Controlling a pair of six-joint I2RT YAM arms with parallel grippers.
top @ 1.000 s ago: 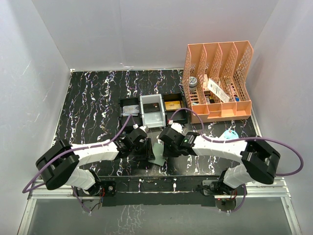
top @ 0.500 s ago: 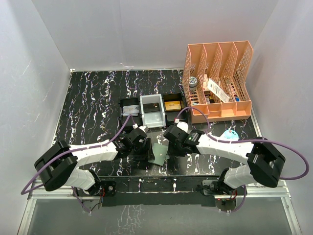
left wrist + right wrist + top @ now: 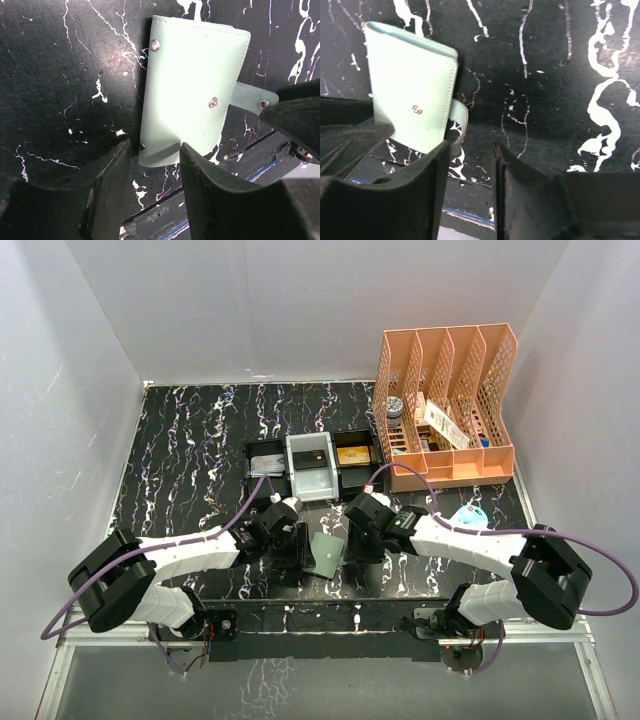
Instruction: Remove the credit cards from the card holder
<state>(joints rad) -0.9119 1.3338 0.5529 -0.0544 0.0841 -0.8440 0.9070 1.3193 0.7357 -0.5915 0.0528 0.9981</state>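
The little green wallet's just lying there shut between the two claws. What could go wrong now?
The wallet lies shut near the front edge of the table; a nudge could slide it off. The left gripper and right gripper are both open, so it may skid when pinched.

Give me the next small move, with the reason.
Probably close the left tool on the near edge of the folded sage-green soft wallet: that edge lies between its open jaws, the wallet is shut with its snap tab loose, and no cards show.
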